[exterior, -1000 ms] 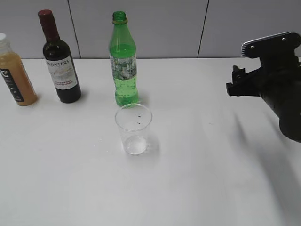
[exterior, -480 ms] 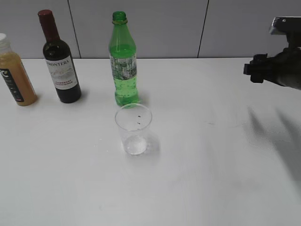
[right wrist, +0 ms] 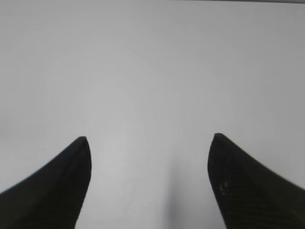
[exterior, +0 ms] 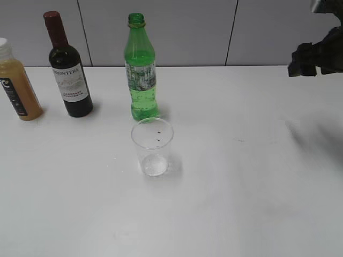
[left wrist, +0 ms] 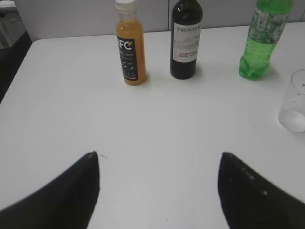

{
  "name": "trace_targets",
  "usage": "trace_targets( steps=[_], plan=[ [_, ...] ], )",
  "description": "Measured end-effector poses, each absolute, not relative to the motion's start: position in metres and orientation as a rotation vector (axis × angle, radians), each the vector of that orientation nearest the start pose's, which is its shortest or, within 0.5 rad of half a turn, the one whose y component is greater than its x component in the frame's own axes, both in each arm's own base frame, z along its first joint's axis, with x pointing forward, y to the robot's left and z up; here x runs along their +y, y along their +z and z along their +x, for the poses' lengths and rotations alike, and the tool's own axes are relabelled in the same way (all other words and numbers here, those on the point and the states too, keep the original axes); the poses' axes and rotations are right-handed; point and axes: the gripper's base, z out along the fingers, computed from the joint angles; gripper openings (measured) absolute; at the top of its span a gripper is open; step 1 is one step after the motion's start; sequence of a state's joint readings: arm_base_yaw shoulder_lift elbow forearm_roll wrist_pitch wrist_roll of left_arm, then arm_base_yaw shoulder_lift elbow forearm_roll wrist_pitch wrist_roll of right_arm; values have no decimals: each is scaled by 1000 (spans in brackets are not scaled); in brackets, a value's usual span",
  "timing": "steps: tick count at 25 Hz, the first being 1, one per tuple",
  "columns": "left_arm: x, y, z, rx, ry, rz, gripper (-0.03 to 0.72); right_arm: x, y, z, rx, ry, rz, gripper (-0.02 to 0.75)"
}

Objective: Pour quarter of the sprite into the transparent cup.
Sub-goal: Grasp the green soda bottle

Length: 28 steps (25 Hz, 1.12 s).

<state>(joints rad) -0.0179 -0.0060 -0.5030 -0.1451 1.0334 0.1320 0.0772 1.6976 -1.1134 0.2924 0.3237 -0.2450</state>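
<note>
The sprite [exterior: 141,69], a green bottle with no cap, stands upright at the back of the white table; it also shows in the left wrist view [left wrist: 263,40]. The transparent cup [exterior: 153,146] stands upright just in front of it, and shows at the right edge of the left wrist view [left wrist: 294,102]. My right gripper [exterior: 301,65] hangs high at the far right, open and empty, far from both; its fingers [right wrist: 148,138] frame bare table. My left gripper [left wrist: 158,153] is open and empty, out of the exterior view.
A dark wine bottle [exterior: 68,67] with a red cap and an orange juice bottle [exterior: 16,83] stand at the back left; both show in the left wrist view, wine [left wrist: 186,38] and juice [left wrist: 131,45]. A grey wall runs behind the table.
My right arm has drawn back to the right and upward, mostly leaving the exterior view. The bottles and the cup have not moved.
</note>
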Motion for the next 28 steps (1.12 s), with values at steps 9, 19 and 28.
trace_targets(
  steps=[9,19,28],
  plan=[
    [-11,281,-6,1995,-100,156,589,22,267,368,2662,-35,-105,587],
    [-11,281,-6,1995,-100,156,589,23,270,333,2990,3,-164,587],
    [-11,281,-6,1995,-100,156,589,20,272,281,3003,15,-165,587]
  ],
)
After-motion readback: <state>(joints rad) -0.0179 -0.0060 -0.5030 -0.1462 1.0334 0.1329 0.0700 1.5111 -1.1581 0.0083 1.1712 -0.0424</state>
